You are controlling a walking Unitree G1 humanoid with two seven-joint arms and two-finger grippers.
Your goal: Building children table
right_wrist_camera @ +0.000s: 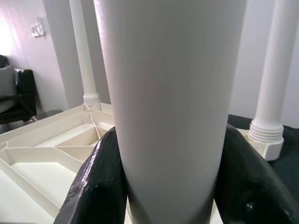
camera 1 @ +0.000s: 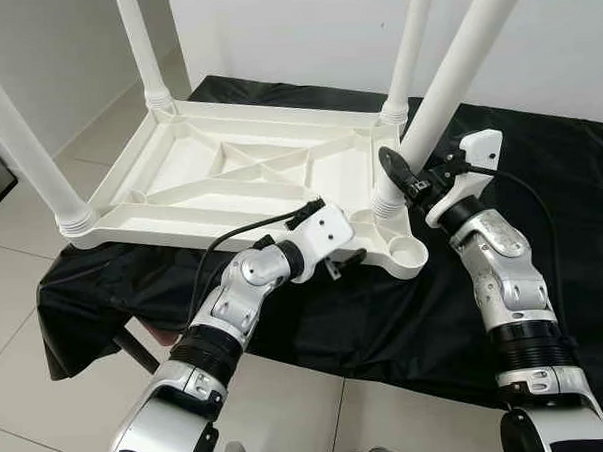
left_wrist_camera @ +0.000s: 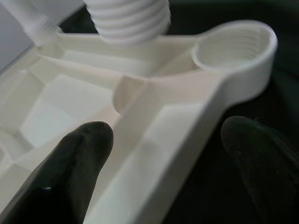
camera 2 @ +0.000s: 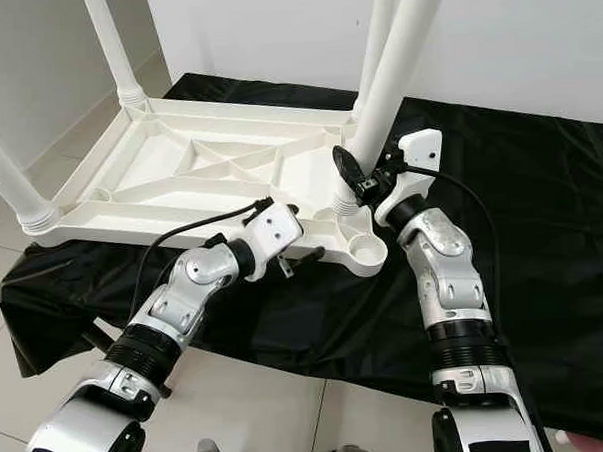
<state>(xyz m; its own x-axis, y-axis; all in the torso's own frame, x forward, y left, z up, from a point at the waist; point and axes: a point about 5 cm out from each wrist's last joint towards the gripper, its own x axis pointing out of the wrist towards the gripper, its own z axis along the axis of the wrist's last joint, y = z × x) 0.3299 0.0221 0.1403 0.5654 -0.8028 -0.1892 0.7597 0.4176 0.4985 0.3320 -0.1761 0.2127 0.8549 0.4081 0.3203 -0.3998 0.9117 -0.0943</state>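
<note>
Four legs are standing up from the upturned tabletop [camera 1: 229,169], which is lying on a black cloth [camera 1: 541,206]. The right gripper [camera 1: 411,173] is clamping the near-right leg [camera 1: 445,70] just above its threaded base, one finger on each side, as the right wrist view confirms. That leg is leaning and sitting beside the empty corner socket [camera 1: 408,251], so it is probably not seated there yet. The left gripper [camera 1: 343,259] is straddling the tabletop's near edge with its fingers [left_wrist_camera: 79,158] spread, not yet steadying or pinching it. The risk from here, as I judge it, is cross-threading: a tilted leg could bind in the socket, or twisting could be dragging the light tabletop across the cloth, since the left gripper has no hold on the tabletop yet.
</note>
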